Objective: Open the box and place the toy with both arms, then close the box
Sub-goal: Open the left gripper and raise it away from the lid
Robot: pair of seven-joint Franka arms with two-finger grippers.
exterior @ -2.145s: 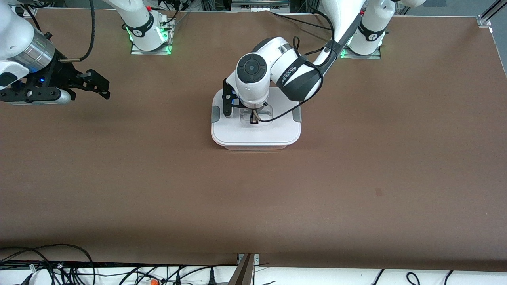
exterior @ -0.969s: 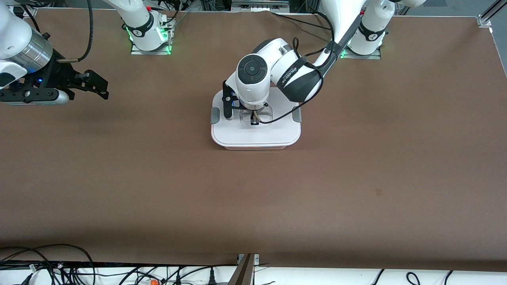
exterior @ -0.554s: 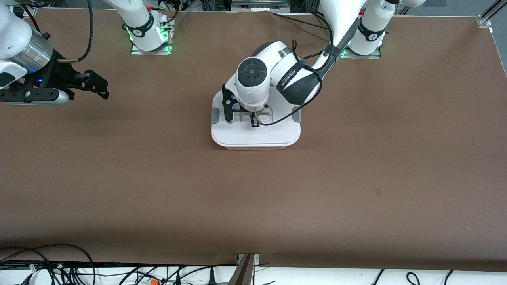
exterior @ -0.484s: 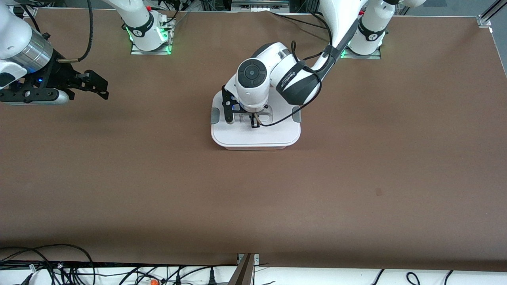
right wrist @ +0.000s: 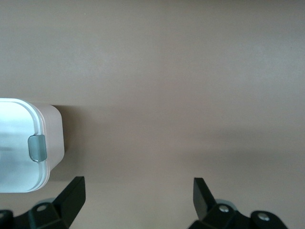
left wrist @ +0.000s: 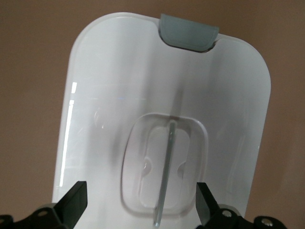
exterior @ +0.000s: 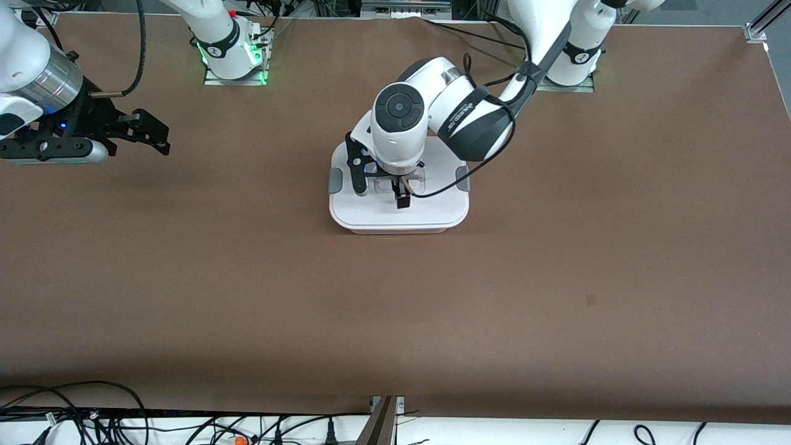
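Observation:
The box [exterior: 432,207] stands at the table's middle with its white lid on the pale pink tub. My left gripper [exterior: 400,190] hangs just above the lid's clear centre handle [left wrist: 164,167]. It is open, with a finger on either side of the handle recess, touching nothing. The left wrist view shows the lid [left wrist: 119,71], one grey clip [left wrist: 188,33] and the left gripper [left wrist: 140,198]. My right gripper [exterior: 162,139] waits open and empty over the table at the right arm's end. Its wrist view [right wrist: 138,193] shows a corner of the box [right wrist: 19,143]. The toy is hidden or out of view.
The brown table [exterior: 556,278] carries nothing but the box. The arm bases [exterior: 235,62] stand along the edge farthest from the front camera. Cables [exterior: 123,420] lie off the table's near edge.
The lid has come down flat onto the tub. My left gripper has risen a little above the handle and shifted slightly toward the front camera. The right arm has not moved.

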